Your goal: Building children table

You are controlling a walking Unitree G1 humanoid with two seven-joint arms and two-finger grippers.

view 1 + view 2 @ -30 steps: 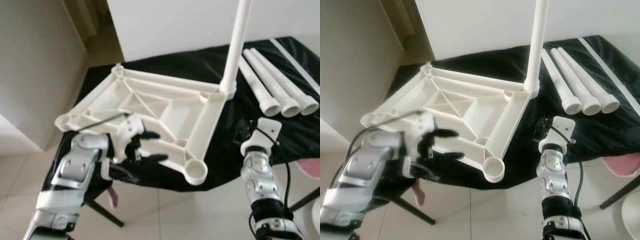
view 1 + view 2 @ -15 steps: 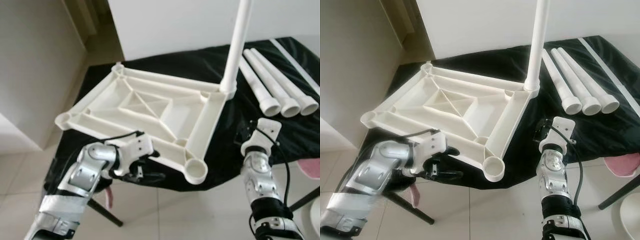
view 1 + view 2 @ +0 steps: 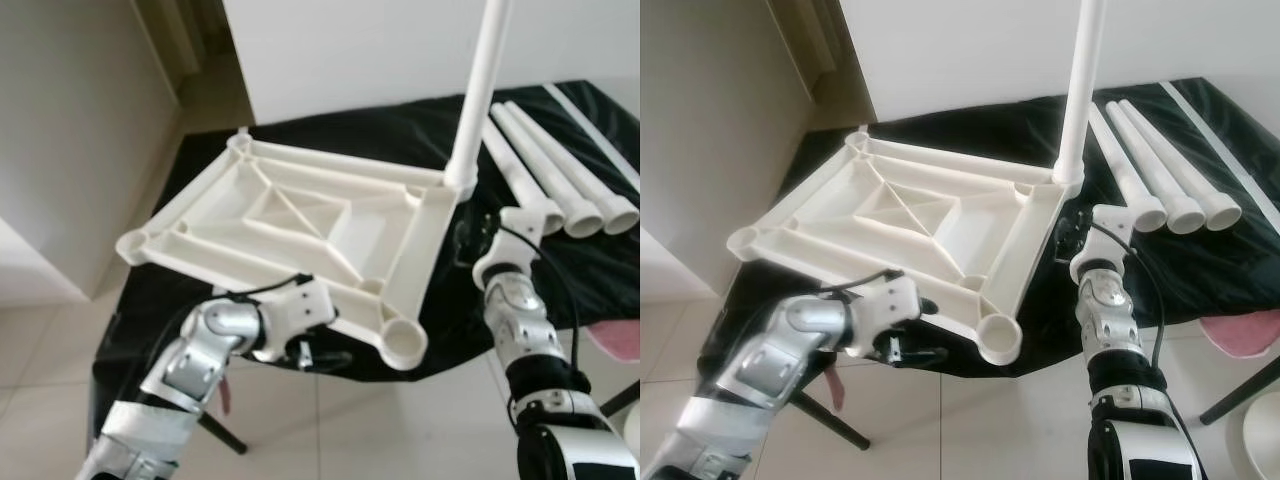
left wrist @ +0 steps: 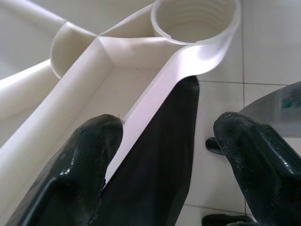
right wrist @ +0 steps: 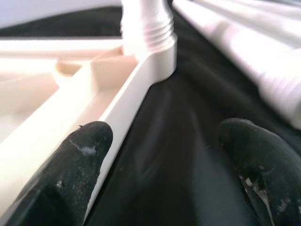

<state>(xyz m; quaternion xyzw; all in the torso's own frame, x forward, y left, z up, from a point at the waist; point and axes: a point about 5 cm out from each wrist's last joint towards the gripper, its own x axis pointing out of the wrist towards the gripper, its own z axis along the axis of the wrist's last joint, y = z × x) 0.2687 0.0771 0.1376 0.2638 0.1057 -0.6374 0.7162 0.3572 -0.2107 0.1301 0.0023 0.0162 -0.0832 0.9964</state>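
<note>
The white plastic tabletop (image 3: 300, 215) lies upside down on the black-covered table (image 3: 380, 125). One white leg (image 3: 482, 90) stands upright in its far right corner socket. Three loose legs (image 3: 565, 185) lie side by side to the right. My left gripper (image 4: 169, 136) is open at the tabletop's near rim, one finger on either side of it, just short of the empty near right socket (image 4: 195, 19). My right gripper (image 5: 164, 136) is open and low over the black cloth, beside the right rim, pointing toward the corner that holds the leg (image 5: 148, 21).
A white wall panel (image 3: 350, 50) rises behind the table. A long thin white strip (image 3: 590, 115) lies beyond the loose legs. Something pink (image 3: 622, 335) sits at the lower right. Beige tiled floor (image 3: 330, 430) lies below the table's near edge.
My left gripper has slid right along the near rim toward the empty corner socket. My right gripper has moved forward to the right rim near the standing leg.
</note>
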